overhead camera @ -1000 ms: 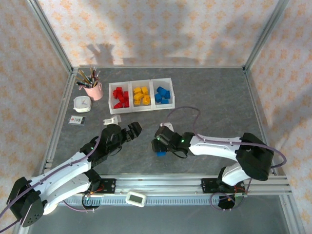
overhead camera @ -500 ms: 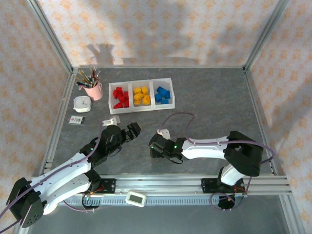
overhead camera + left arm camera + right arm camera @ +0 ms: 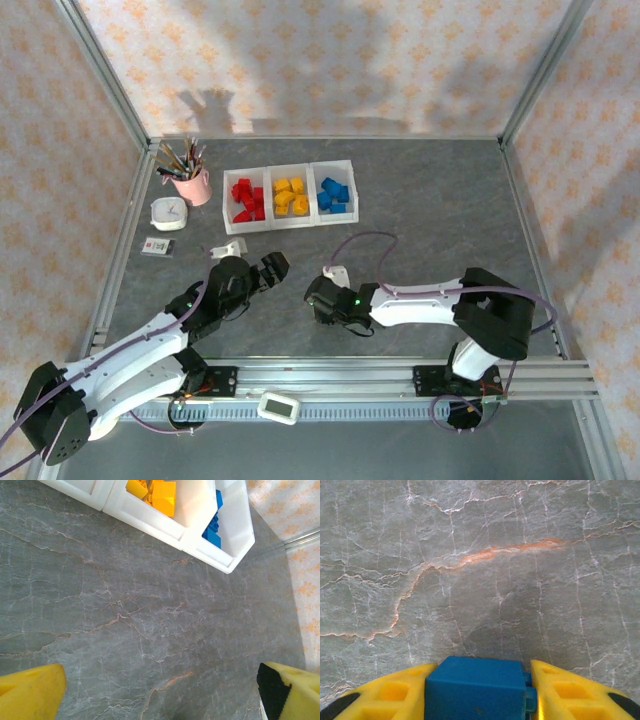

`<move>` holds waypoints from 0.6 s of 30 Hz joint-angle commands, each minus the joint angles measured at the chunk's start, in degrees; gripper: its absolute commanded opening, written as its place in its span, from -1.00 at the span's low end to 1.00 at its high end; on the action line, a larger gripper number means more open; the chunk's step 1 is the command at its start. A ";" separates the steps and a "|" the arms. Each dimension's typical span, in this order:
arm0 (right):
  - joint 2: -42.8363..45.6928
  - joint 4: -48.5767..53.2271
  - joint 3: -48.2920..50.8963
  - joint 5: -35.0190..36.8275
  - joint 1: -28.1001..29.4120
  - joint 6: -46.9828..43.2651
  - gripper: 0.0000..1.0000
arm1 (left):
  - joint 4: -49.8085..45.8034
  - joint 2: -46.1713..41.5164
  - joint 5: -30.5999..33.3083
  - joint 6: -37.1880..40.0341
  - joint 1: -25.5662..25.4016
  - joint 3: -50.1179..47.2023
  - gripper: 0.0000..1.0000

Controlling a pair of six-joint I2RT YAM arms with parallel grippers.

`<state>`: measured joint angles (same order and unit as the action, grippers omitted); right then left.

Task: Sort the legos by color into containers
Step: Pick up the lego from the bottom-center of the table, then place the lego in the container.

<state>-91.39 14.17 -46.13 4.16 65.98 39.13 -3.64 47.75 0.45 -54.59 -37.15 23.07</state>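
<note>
In the overhead view, my right claw [image 3: 318,303] sits low on the grey marbled worktop [image 3: 430,220], well apart from the translucent white plastic three-bin tray [image 3: 290,228] at the back. Its jaws are hidden under the wrist here. The tray holds red toy bricks [image 3: 245,200] in the left bin, yellow toy bricks [image 3: 290,196] in the middle and blue toy bricks [image 3: 334,194] on the right. My left claw [image 3: 272,266] hangs near the right one, on its left. On the left wrist camera, that claw's yellow fingers [image 3: 30,690] stand wide apart with only bare worktop between them, and the tray's near wall [image 3: 150,520] lies ahead. On the right wrist camera, my yellow fingers [image 3: 395,692] press both sides of a small blue plastic toy brick [image 3: 472,680], so that claw is closed on it. Whether the brick touches the surface I cannot tell. I judge this is the pick-up of a stray blue piece, with the grip made and the lift not yet done. The next move calls for raising it clear, carrying it over the tray's front wall to the right-hand bin, and letting go above the other blue ones, not over the yellow bin beside them.
</note>
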 commanded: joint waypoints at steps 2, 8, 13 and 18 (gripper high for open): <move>2.67 3.07 -3.37 4.35 0.25 -2.26 -0.21 | -0.61 -0.28 1.02 0.90 -0.38 1.04 0.98; 4.36 6.83 -10.47 8.88 -4.08 -8.83 -0.21 | -3.57 0.58 4.24 4.61 0.17 5.90 0.98; 3.69 4.43 -16.17 10.24 -10.81 -14.23 -0.18 | -4.55 2.91 3.64 7.88 2.84 9.80 0.98; -2.93 0.97 -24.44 9.15 -18.59 -18.91 -0.18 | -2.44 5.77 -0.21 9.85 7.59 12.09 0.98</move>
<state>-90.45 16.82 -66.26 10.85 49.98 24.80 -6.22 52.29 1.76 -47.51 -31.38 32.97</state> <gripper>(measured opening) 0.413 0.991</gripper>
